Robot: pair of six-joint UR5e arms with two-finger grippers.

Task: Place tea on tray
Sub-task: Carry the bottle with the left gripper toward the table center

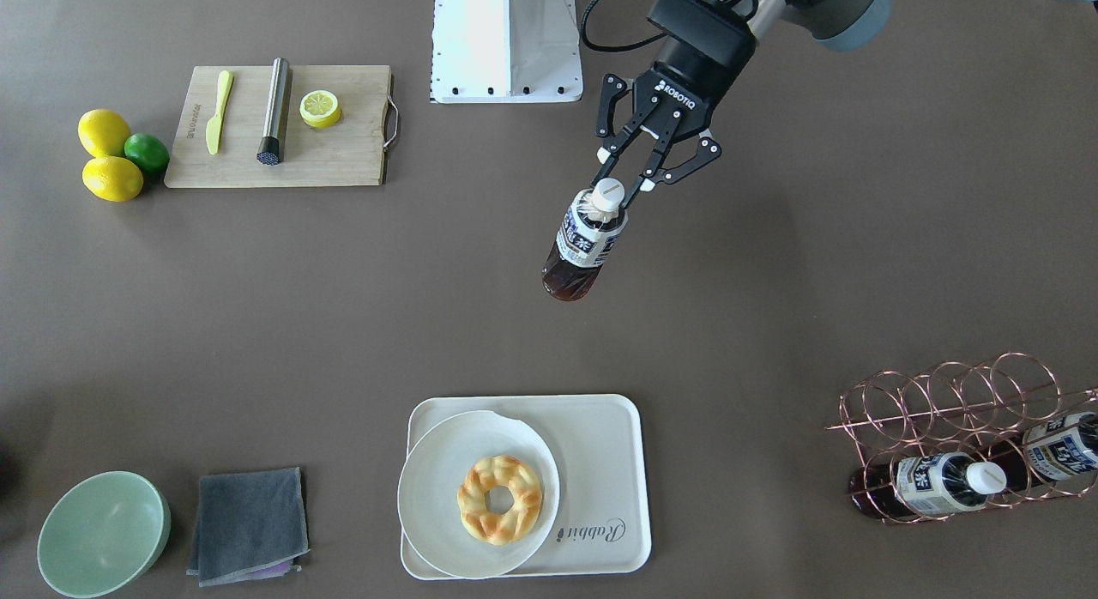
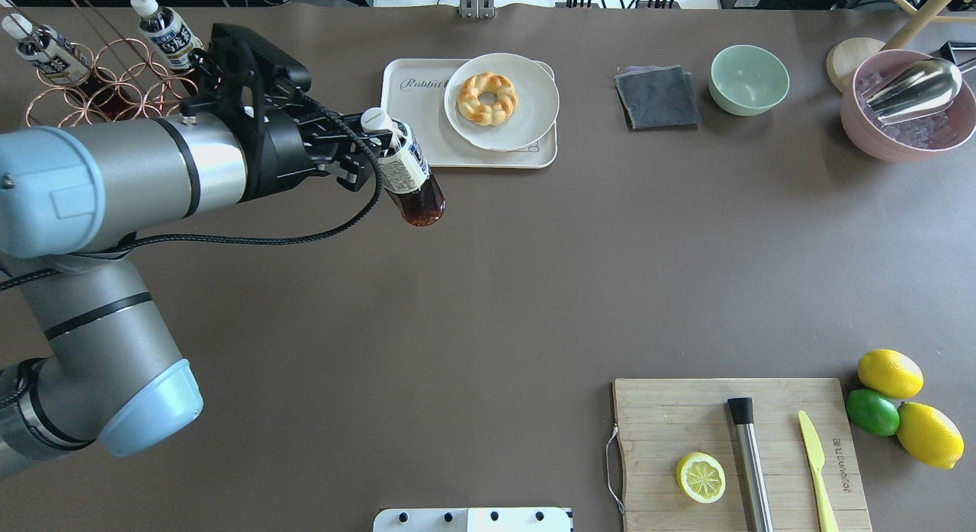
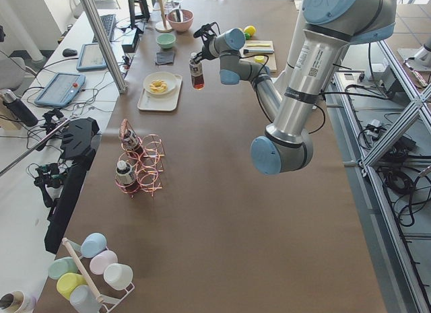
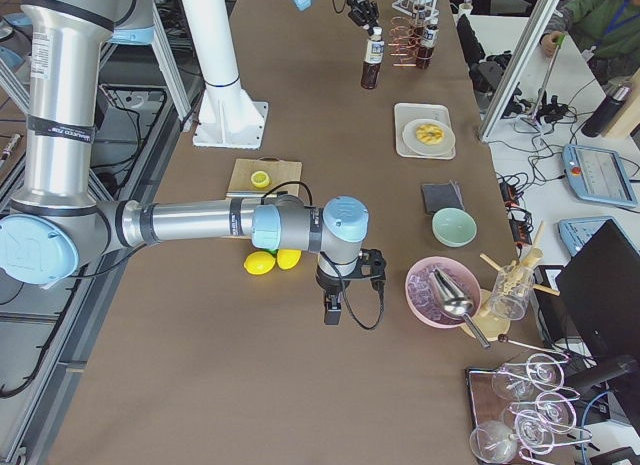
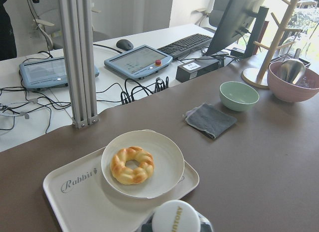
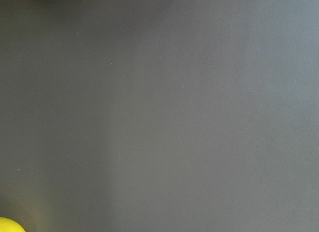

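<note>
My left gripper is shut on the neck of a tea bottle, just under its white cap, and holds it tilted above the brown table. In the overhead view the bottle hangs just off the near left corner of the cream "Rabbit" tray. The left wrist view shows the cap at the bottom edge, with the tray beyond it. My right gripper shows only in the exterior right view, above the table near the lemons; it is open.
A round white plate with a braided donut covers most of the tray. A copper wire rack holds two more tea bottles. A grey cloth and a green bowl lie beside the tray. A cutting board with lemons is far off.
</note>
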